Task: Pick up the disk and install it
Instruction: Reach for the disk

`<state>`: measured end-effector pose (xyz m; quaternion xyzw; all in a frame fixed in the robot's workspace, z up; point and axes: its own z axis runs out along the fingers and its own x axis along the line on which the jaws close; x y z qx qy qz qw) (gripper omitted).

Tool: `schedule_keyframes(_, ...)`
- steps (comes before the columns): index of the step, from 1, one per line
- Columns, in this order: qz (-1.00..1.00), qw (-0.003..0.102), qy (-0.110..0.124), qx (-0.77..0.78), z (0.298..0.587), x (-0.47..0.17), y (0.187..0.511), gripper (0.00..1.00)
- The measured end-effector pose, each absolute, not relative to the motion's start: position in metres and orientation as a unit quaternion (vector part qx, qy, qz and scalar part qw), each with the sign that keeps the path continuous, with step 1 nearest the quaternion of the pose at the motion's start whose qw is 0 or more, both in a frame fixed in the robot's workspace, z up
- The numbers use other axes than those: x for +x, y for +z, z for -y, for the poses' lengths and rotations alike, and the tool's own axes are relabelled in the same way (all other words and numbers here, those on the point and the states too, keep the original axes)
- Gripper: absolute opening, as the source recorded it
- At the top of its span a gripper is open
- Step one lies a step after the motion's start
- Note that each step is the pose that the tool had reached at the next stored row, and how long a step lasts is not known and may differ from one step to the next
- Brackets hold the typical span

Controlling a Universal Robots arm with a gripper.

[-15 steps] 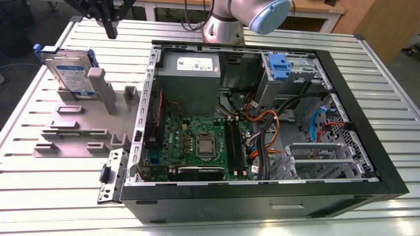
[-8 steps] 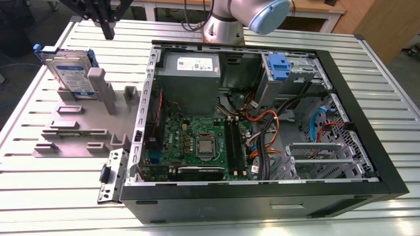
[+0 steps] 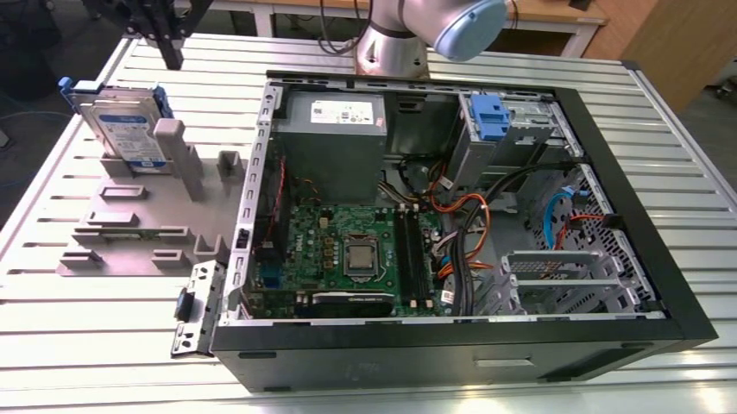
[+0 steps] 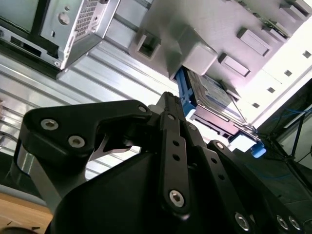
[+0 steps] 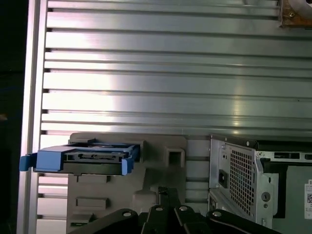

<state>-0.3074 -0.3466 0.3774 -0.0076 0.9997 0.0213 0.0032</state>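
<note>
Disk [image 3: 124, 129], a flat silver hard drive in a blue plastic carrier, stands on edge in the grey plastic fixture [image 3: 116, 233].
To grasp it well, I judge, the black gripper [image 3: 172, 56], fingers together and empty, should open, square to the flat faces and descend straight. It hangs just right of and beyond the disk, apart from it, left of the open black computer case [image 3: 657, 216].

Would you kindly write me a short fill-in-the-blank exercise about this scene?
1. The carrier around the disk is ____ in colour.
2. The disk stands on edge in the grey holder, on the exterior view's ____ of the computer case.
3. The claw holds ____.
Missing words: blue; left; nothing.
</note>
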Motion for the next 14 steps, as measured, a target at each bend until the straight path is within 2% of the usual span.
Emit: schedule_keyframes(14, -1.000, 0.003, 0.021, -0.012, 0.346, -0.332, 0.376, 0.11)
